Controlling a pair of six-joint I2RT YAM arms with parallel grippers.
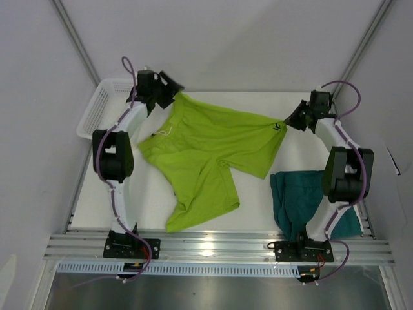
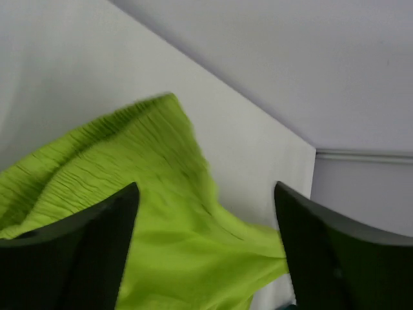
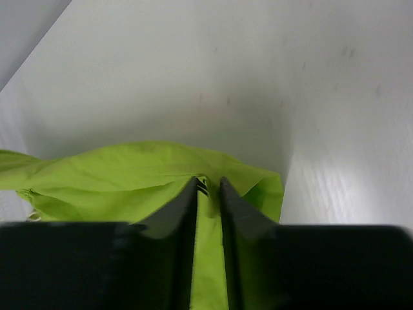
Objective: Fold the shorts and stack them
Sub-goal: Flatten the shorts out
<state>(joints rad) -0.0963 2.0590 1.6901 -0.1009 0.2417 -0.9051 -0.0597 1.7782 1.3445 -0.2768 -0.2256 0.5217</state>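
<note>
- The tabletop [image 1: 148, 197] is plain white, shut in by pale grey walls [image 1: 226, 39] at the back and both sides, with a ribbed metal rail [image 1: 219, 247] along its near edge.
- A white mesh basket [image 1: 103, 103] sits at the far left corner, partly over the left edge.
- The lime shorts [image 1: 206, 145] lie spread across the middle. The waistband runs down the left side, one leg stretches towards the right edge, and the other reaches nearly to the near edge.
- The teal shorts [image 1: 293, 194] lie bunched at the near right corner, partly hidden behind the right arm [image 1: 345, 171], just beside the lime pair's right leg.
- The left arm [image 1: 116, 155] rises from its base at the near edge, bends at the elbow and reaches to the far left, beside the basket.
- The left gripper [image 1: 169, 90] is at the waistband's far end. In the left wrist view [image 2: 205, 194] its dark fingers [image 2: 84, 252] stand wide apart, with the ribbed lime waistband lying loose between and beyond them, not pinched.
- The right arm folds up from its base and leans towards the far right.
- The right gripper [image 1: 288, 121] is at the right leg's hem corner. The right wrist view [image 3: 208, 184] shows its fingers drawn almost together, clamped on a thin fold of lime fabric.
</note>
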